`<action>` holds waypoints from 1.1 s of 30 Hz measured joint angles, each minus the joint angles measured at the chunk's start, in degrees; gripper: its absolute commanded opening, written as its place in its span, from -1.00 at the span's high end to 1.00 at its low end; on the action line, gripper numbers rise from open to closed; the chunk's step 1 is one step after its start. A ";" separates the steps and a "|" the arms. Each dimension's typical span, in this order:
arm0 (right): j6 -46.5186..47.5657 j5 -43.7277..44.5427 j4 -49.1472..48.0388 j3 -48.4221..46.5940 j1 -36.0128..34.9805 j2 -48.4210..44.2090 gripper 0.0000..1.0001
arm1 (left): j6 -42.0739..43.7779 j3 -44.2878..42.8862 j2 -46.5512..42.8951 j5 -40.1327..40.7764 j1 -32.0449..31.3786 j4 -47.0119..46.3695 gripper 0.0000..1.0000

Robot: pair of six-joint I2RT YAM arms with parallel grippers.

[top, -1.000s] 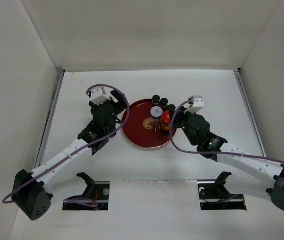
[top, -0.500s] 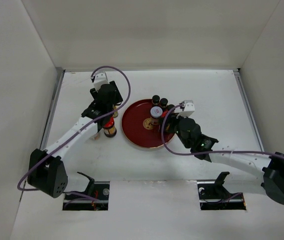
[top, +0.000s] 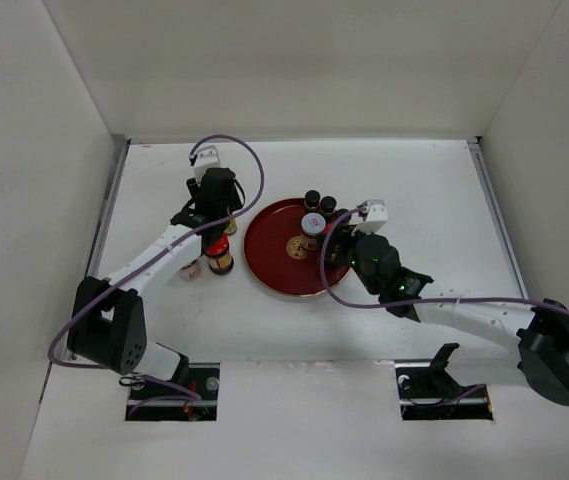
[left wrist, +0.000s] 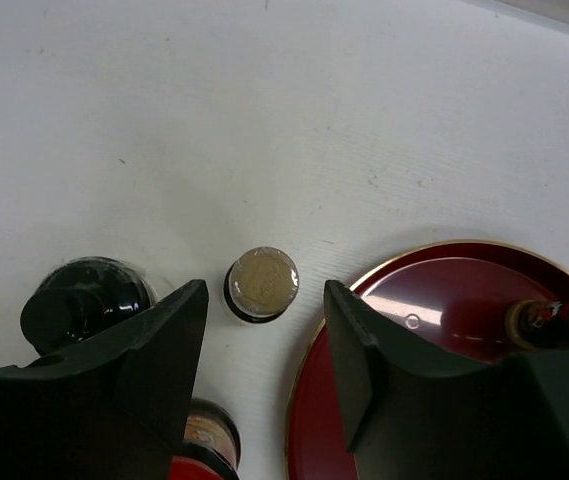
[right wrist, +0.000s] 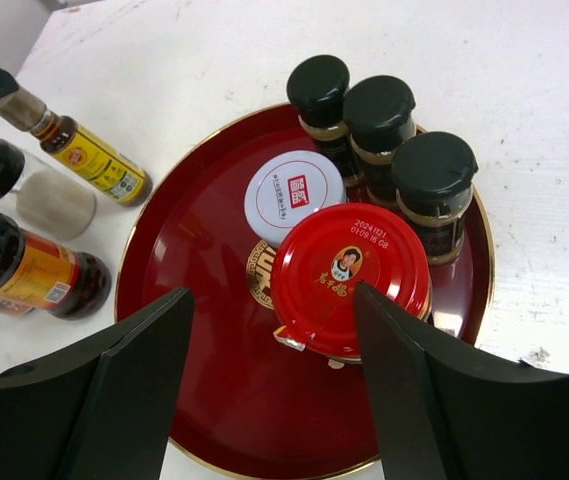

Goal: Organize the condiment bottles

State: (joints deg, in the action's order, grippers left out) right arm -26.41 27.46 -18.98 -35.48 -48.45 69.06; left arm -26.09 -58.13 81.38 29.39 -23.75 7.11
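Note:
The condiment bottles stand in two groups. On the round red tray [right wrist: 214, 400] are three black-capped bottles [right wrist: 379, 105], a white-lidded jar [right wrist: 294, 190] and a red-lidded jar [right wrist: 349, 278]. My right gripper [right wrist: 274, 310] hangs open over the tray, its right finger at the red lid's edge. Left of the tray stand a slim yellow bottle [right wrist: 89, 155], a clear black-capped jar [right wrist: 24, 190] and a red-capped dark bottle [right wrist: 34, 275]. My left gripper [left wrist: 264, 300] hovers open above this group, the yellow bottle's cap [left wrist: 262, 282] showing below between its fingers, untouched.
The tray's gold rim [left wrist: 309, 400] lies close to the right of the left gripper's fingers. White walls enclose the table [top: 414, 180] on three sides. Both arms reach in from the near edge, the right arm [top: 464, 315] lying low across the front right.
My left gripper has moved back over the bottles left of the tray and its jaws have narrowed. My right gripper has opened and shifted left over the tray.

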 measured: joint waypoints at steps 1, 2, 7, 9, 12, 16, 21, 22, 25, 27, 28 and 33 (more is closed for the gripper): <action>0.04 -0.20 -0.22 0.09 0.00 0.22 -0.43 | 0.13 -0.02 0.61 -0.13 0.33 -0.24 0.09; 0.02 -0.39 -0.90 0.31 0.00 0.31 -0.43 | 0.22 -0.02 1.29 -0.26 0.70 -0.42 0.10; 0.02 -0.76 -2.10 0.81 0.11 0.31 -0.43 | 0.33 -0.02 3.13 -0.39 1.60 -0.66 0.16; 0.04 -0.92 -2.12 0.81 0.11 0.31 -0.43 | 0.37 -0.09 3.56 -0.42 1.60 -1.03 0.20; 0.02 -0.96 -2.12 0.81 0.11 0.31 -0.43 | 0.42 -0.87 5.09 -0.61 1.57 -1.31 0.29; 0.02 -0.96 -2.14 0.81 0.11 0.35 -0.43 | 0.81 -1.79 6.62 -0.66 1.55 -1.51 0.49; 0.02 -0.98 -2.16 0.81 0.11 0.35 -0.43 | 0.85 -2.08 6.84 -0.61 1.51 -1.49 0.66; 0.02 -0.98 -2.16 0.81 0.11 0.35 -0.43 | 0.85 -2.08 6.80 -0.52 1.29 -1.40 0.67; 0.02 -1.01 -2.19 0.81 0.22 0.35 -0.43 | 1.07 -2.10 6.05 0.37 0.28 -0.15 0.67; 0.02 -1.11 -2.21 0.83 0.46 0.35 -0.42 | 1.84 -2.25 4.83 1.55 -1.33 1.03 0.67; 0.02 -1.11 -2.21 0.83 0.48 0.35 -0.42 | 2.43 -2.40 3.98 2.14 -2.25 1.42 0.67; -0.02 -1.31 -2.51 1.07 1.60 0.31 -0.42 | 5.55 -7.15 0.50 4.81 -7.28 2.25 0.68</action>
State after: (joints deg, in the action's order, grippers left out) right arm -26.44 26.15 -21.50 -34.41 -46.85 69.36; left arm -20.53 -65.28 81.89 34.20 -31.03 9.37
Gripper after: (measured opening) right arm 0.711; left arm 0.323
